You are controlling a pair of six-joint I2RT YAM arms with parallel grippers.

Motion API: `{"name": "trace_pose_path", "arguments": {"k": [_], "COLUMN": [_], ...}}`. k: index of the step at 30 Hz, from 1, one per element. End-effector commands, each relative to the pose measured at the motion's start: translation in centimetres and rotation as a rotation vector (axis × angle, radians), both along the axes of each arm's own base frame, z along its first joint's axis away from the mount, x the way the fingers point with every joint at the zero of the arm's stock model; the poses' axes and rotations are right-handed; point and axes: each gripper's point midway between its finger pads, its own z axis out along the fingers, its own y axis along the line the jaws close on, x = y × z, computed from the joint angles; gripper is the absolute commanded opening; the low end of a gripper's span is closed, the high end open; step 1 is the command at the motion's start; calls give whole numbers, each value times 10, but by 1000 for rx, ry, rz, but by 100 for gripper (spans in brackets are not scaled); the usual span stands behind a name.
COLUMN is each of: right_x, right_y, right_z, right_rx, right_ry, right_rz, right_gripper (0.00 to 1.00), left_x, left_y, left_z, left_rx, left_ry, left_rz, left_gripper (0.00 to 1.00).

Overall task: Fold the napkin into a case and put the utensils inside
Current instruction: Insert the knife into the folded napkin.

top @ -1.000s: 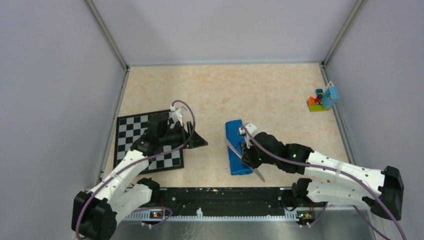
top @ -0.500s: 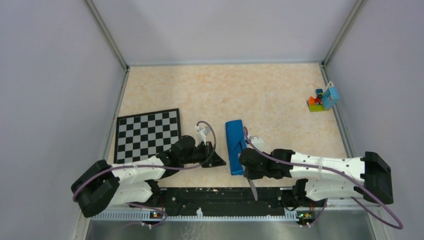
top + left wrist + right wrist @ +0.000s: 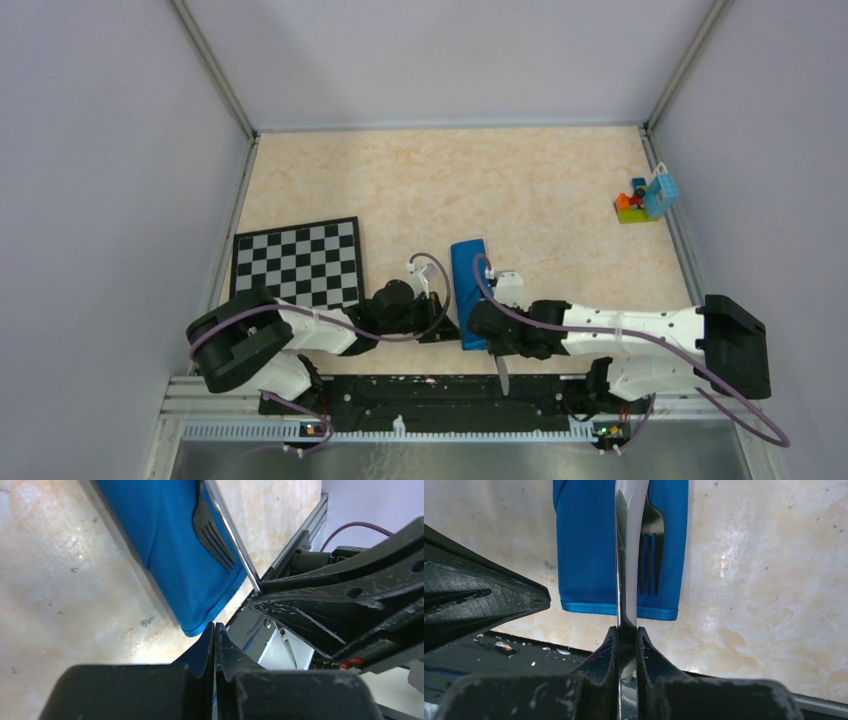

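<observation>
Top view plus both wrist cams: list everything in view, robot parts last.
table: one, beige marbled, floor of the enclosure
chessboard: one, black and white, left side of the table
case: one, bright blue cloth, centre near edge, between the two grippers
fork: one, black, lying on the case, tines toward its near end
knife: one, silver, crossing the case lengthwise in the right wrist view
toy blocks: small cluster, mixed colours, count unclear, far right edge
left gripper: one, black, shut at the case's near corner; cannot tell whether it pinches cloth
right gripper: one, black, shut on the knife
</observation>
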Motion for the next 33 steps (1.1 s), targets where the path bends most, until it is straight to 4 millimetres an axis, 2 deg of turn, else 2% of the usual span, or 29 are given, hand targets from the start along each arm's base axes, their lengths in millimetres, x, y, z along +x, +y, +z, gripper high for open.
{"name": "trace_pose_path", "arguments": {"k": [1, 12, 23, 33], "right_x": [14, 24, 35, 26], "right_y": [21, 33, 37, 20], "right_z": [14, 11, 7, -2], "right_rx": [43, -11, -76, -131], "right_ry": [-73, -118, -144, -103], "right_rz": [11, 65, 52, 52], "right_gripper": [0, 0, 0, 0], "left_x": [8, 8, 2, 2], "left_y": [-15, -21, -10, -8], "left_z": [8, -15, -39, -41], "left_rx": [-36, 57, 135, 146], "left_ry": [-3, 8, 96, 100], "left_rz": [12, -9, 22, 23], "left_gripper": [0, 0, 0, 0]}}
